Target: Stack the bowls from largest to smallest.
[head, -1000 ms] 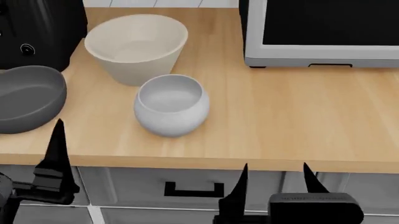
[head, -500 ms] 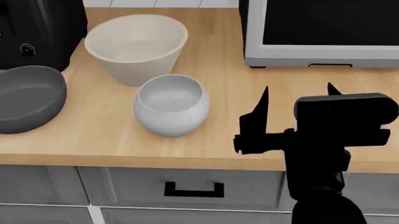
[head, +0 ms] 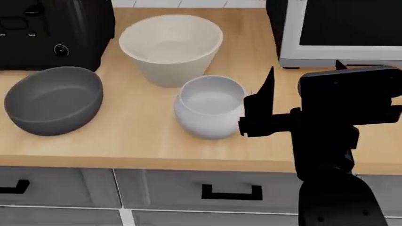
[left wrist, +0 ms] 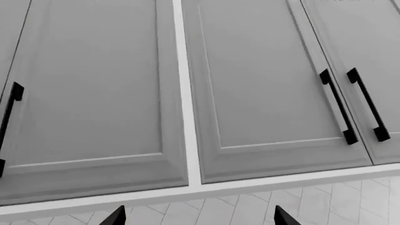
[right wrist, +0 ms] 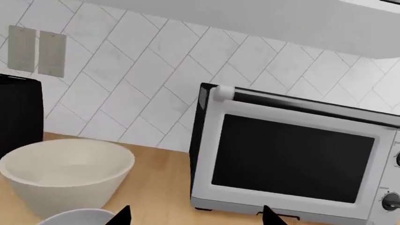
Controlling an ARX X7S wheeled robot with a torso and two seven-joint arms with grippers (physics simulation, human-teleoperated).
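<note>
The bowls sit unstacked on the bench (head: 144,136), cream (head: 169,47) behind the small white (head: 210,106), dark grey (head: 53,99) apart leftward, while the right gripper (head: 301,94), fingers spread and empty, hovers beside the white one, probably for reaching; the left gripper (left wrist: 196,218), fingers apart, faces cabinet doors (left wrist: 244,84).

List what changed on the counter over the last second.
The right gripper rose from below the counter edge to beside the pale bowl, fingers apart, holding nothing. The left gripper dropped out of the head view. The view panned left. The cream bowl, dark grey bowl and pale bowl kept their arrangement, unstacked.
</note>
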